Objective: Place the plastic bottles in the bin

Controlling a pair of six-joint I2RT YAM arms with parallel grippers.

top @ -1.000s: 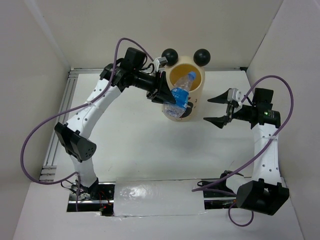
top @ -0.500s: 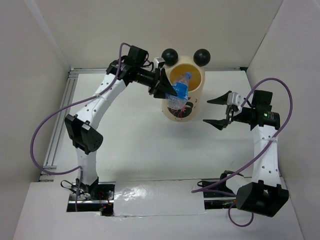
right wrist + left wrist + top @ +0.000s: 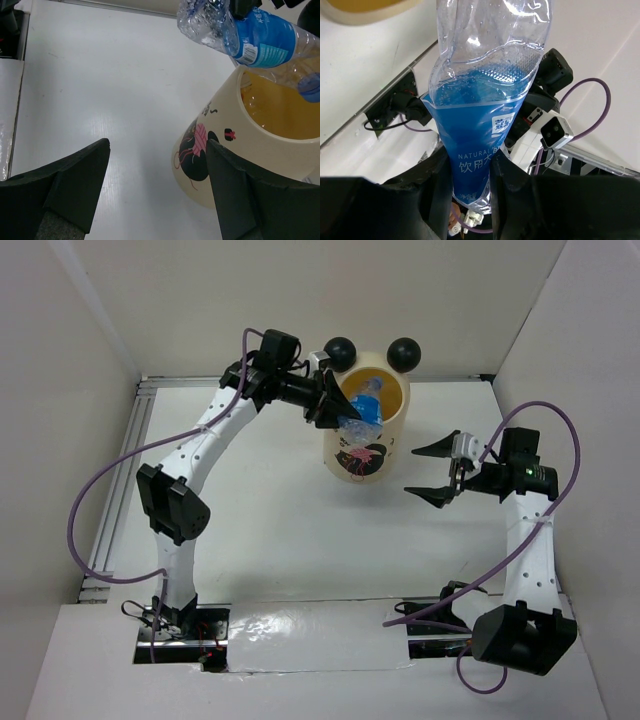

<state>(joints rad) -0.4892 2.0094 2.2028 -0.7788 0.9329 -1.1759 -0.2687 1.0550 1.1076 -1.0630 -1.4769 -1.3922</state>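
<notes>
The left gripper (image 3: 338, 412) pinches the blue-labelled bottle (image 3: 362, 410) at its label band and holds it tilted over the mouth of the bin (image 3: 365, 458), which stands near the far edge of the bench (image 3: 270, 530). Clear, dented and apparently empty, the bottle probably weighs little and yields when squeezed. The slick label may slide, so the waist seems the soundest hold. The right gripper (image 3: 410, 470) hangs spread and empty beside the bin.

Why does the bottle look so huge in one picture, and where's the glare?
Left wrist view: the blue-labelled bottle sits close to the lens, so it looms, with glints on its clear plastic. Top view: the shiny strip at the near edge glares. Right wrist view: evenly lit.
</notes>
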